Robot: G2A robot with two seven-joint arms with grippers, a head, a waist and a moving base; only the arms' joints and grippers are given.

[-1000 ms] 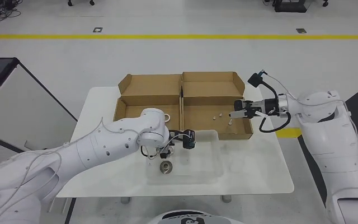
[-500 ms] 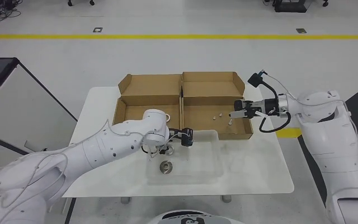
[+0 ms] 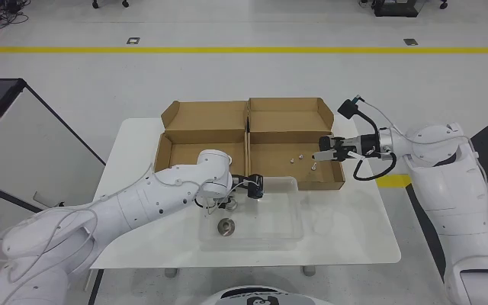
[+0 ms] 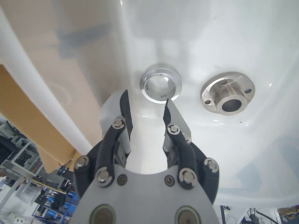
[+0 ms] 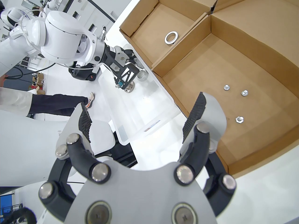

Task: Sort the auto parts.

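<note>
— Silver collar first, was it? What moved in that last second?
— I'd edged the left gripper (image 4: 145, 97) a touch toward 12 o'clock inside the clear bin (image 3: 278, 221), so its tips came up just short of the shaft collar (image 4: 163, 69). The jaws stood narrowly apart, holding nothing, with one pad (image 4: 165, 114) almost at the collar's rim.
— And the parts themselves?
— Neither budged. The collar lay at about 10 o'clock on the bin floor, close to the wall nearest the boxes. The flanged hub (image 4: 210, 94) sat just beside it, toward 6 o'clock in the top view.
— Right side?
— I'd kept it parked. The right gripper (image 5: 142, 102) hung wide and empty over the right-hand box (image 3: 274, 164), near 3 o'clock of its floor, where three small bolts (image 5: 244, 92) already lay. A similar ring (image 5: 171, 37) was in the left-hand box (image 3: 191, 156).
— So where did that leave the sort?
— Two parts remained in the bin. The approach looked nearly lined up to me, and I judged the collar bound for the left-hand box with that ring.
</note>
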